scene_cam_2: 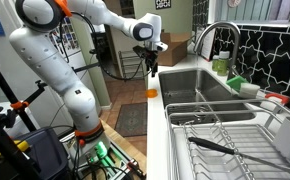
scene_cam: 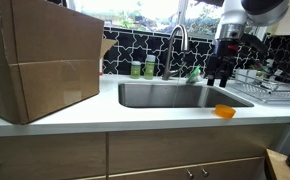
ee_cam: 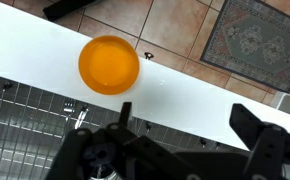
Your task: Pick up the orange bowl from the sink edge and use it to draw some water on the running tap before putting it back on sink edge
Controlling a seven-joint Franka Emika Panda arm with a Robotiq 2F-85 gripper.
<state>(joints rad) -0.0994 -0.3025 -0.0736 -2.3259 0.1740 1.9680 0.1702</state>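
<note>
While orange bowl sits on sink edge, gripper hovers above, spread, empty.

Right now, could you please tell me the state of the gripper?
Gripper: jaws open, holding nothing; the small orange plastic bowl sits on the white sink edge below it.

bowl: on sink front edge
tap: behind sink
bottles: behind sink, probably on counter
rack: beside sink
</note>
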